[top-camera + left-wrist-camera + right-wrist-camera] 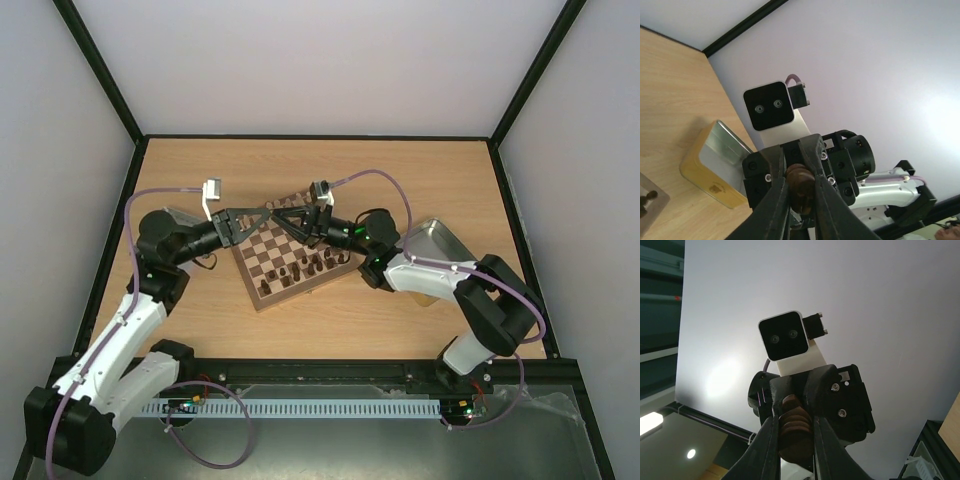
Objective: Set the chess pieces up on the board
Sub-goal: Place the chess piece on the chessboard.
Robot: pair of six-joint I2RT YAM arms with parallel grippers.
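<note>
Dark piece (800, 184) seems in handover above the board (262, 297): left gripper (263, 212) and right gripper (287, 213) both clamp it; probably the right must release next.

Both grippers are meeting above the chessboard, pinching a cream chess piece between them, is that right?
One thing is off: the chess piece is dark brown, not cream; both wrist views show it. The left gripper and right gripper do meet above the chessboard, pinching the piece between them.
</note>
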